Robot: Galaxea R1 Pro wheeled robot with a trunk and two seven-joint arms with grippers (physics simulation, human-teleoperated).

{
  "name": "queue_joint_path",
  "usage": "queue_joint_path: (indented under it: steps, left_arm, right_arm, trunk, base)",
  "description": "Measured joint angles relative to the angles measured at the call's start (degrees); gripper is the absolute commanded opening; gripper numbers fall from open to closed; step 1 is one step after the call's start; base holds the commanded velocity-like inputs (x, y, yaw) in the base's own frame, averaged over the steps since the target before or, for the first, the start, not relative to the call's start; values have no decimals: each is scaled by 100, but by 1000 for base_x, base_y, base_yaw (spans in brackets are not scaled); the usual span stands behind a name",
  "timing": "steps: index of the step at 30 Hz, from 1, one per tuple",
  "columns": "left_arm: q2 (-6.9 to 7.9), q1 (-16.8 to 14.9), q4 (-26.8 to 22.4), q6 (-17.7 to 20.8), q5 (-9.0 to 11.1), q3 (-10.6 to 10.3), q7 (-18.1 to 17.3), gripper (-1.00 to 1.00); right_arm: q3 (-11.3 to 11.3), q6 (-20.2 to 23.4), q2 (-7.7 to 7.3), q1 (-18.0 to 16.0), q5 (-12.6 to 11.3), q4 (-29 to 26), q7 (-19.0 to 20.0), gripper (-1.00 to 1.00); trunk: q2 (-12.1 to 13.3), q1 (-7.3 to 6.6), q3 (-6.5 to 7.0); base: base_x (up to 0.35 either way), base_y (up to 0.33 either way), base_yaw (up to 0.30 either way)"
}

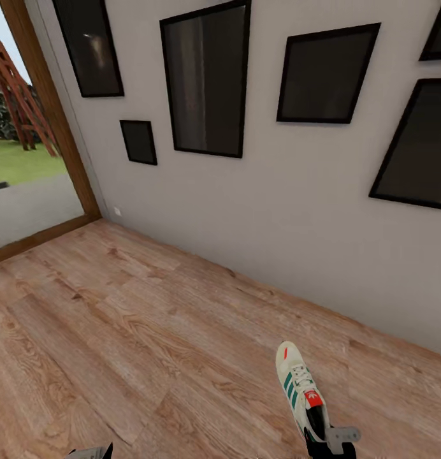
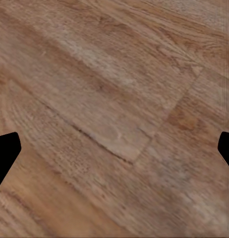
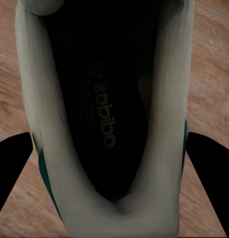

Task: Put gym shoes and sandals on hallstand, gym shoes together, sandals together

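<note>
At the lower right of the head view, the right hand [image 1: 330,440] sits at the heel of one gym shoe [image 1: 299,389], toe pointing toward the grey wall [image 1: 278,204]; whether it grips, I cannot tell. Its wrist camera looks straight into the shoe's dark opening. The left hand [image 2: 114,148] hangs released over the corridor floor [image 1: 118,331].

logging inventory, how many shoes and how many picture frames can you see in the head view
gym shoe: 1, held at its heel by the right gripper
picture frames: 6, dark, on the grey wall, some cut off by the edges
total: 7
</note>
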Motion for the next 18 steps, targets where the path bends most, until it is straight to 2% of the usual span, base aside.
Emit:
queue_joint_path:
  steps: [18]
  left_arm:
    - [-14,17,4,0,-15,-3,0,100]
  right_arm:
    - [0,5,0,2,7,8,0,-100]
  trunk:
    - [0,0,0]
  base:
    - [0,0,-265]
